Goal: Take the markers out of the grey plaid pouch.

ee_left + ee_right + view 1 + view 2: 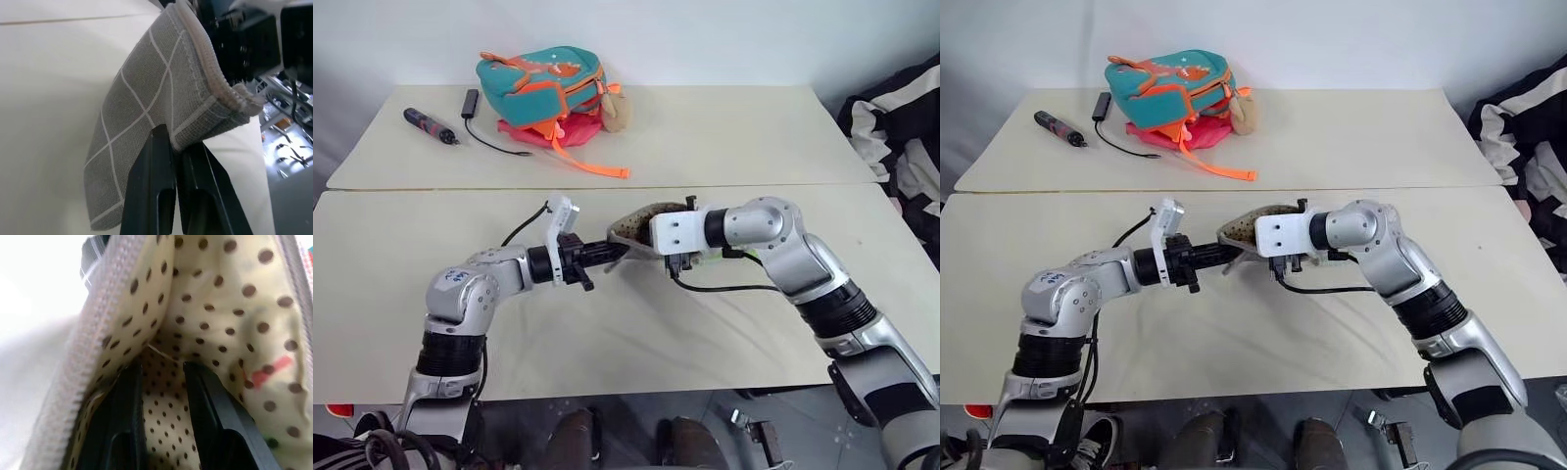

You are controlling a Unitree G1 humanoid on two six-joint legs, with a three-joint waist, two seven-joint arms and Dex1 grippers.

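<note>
Where lining (215, 298) shows, perhaps red marker (269, 372).

Head views overlook table (724, 147); wrist views close on pouch (146, 112).

Both arms reach inward and meet over the middle of the near worktop. The left end effector (176, 161) is pinched tight on the pouch (146, 107) edge — the right end effector (164, 377), fingers parted, pokes inside its mouth.
</note>
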